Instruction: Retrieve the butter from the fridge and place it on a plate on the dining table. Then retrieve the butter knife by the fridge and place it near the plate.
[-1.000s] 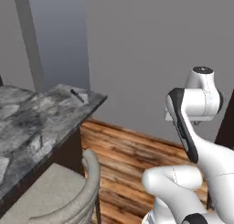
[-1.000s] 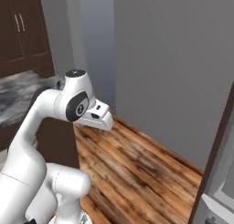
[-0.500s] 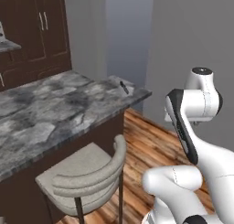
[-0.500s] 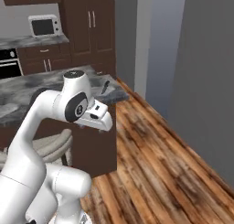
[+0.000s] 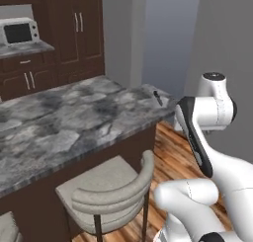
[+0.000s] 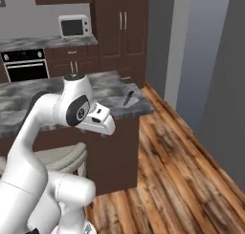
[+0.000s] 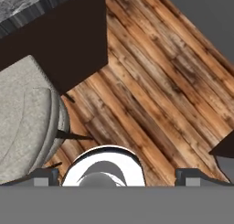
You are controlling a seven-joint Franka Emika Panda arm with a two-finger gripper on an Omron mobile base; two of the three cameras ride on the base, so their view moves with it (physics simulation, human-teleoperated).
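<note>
- Butter knife (image 5: 157, 97) — black handle, dark grey blade, lying flat on the table (image 5: 74, 117) near its far corner; same knife (image 6: 128, 97) in the right base view, close to the corner edge, angled across the stone.
- Table: dark grey marbled top, dark-brown base, running long across both base views.
- End effector (image 7: 116, 176) — two dark finger tips (image 7: 43, 176) at the bottom of the hand view, set wide apart, nothing between them; released.
- Hand view directed down at wood plank floor (image 7: 164, 81), with the table's dark base and a strip of its stone edge at upper left.
- Arm folded close to the base in both base views, hand held well apart from the knife.
- Stool (image 5: 111, 189): pale grey padded seat with curved backrest, tucked beside the table's base; also at left in the hand view (image 7: 25, 127).
- Microwave (image 5: 19, 31) on the back counter, white, dark door.
- Oven (image 6: 26, 68) — black front, under the back counter.
- Tall dark-brown cabinets (image 6: 122, 32) behind the table.
- Grey walls beyond the table's corner.
</note>
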